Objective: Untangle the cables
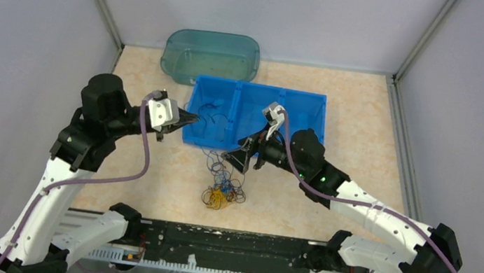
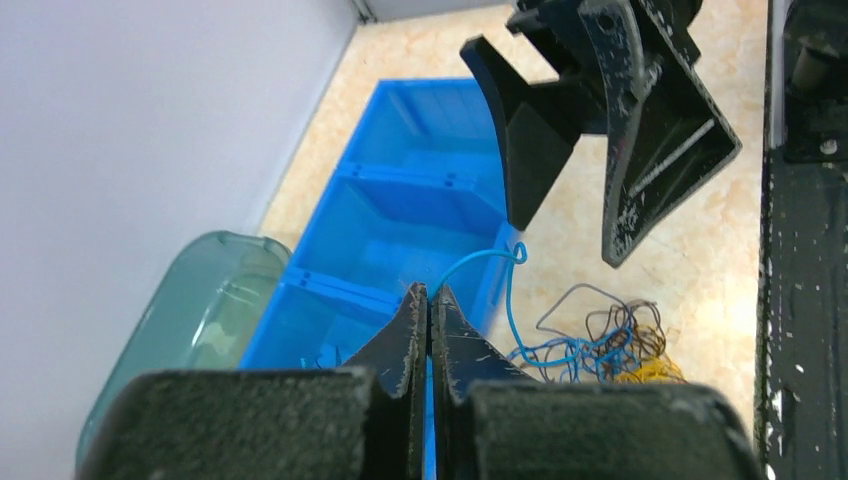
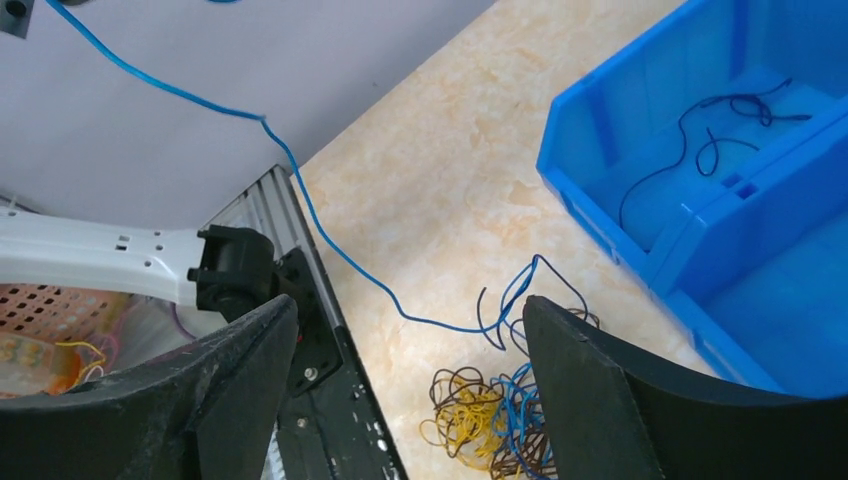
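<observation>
A clump of blue, brown and yellow cables [image 1: 221,192] lies on the table just in front of the blue bin [image 1: 260,87]. My left gripper [image 1: 192,119] hangs over the bin's left end, shut on one blue cable [image 2: 508,290] that runs from its tips [image 2: 430,293] down into the clump [image 2: 600,350]. In the right wrist view the same blue cable [image 3: 300,200] stretches from the upper left to the clump [image 3: 490,415]. My right gripper [image 3: 408,300] is open above the clump, holding nothing. A dark cable [image 3: 690,150] lies loose in a bin compartment.
The bin [image 3: 600,190] has three compartments. A teal translucent tub [image 1: 211,55] lies behind it against the back wall. A black rail [image 1: 211,245] runs along the near table edge. Grey walls close in the left, right and back.
</observation>
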Controlling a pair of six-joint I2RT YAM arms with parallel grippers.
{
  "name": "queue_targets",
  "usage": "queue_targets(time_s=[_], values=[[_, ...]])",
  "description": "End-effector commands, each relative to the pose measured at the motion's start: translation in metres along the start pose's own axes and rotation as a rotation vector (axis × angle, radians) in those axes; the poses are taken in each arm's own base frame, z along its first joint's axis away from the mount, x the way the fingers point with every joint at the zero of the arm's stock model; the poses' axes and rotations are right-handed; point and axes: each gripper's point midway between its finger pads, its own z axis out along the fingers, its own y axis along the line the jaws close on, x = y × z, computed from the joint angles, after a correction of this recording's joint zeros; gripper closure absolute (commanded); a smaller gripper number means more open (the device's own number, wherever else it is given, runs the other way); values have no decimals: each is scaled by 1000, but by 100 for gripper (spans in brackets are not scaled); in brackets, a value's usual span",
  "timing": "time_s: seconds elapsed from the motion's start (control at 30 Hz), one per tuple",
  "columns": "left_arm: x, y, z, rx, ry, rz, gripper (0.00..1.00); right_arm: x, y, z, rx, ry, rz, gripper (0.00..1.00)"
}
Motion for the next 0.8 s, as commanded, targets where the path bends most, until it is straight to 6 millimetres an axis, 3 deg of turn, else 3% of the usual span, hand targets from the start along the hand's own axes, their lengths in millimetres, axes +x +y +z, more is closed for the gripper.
queue_targets(time_s=[0.0,0.23,0.53,0.77], values=[[-45,7,-6,-14,-120,-6,100,-29,22,-2,-94,-97,-81,14],[-97,23,-11,-39,-236,-67,100,-32,68,23,-240,-127,-266,7],[-149,32,-21,-11,-342,-118,100,-23,56,76,-210,-75,-216,15],[-206,55,-47,-143,-499,-23,100,4,51,82,-238,-58,-123,31]])
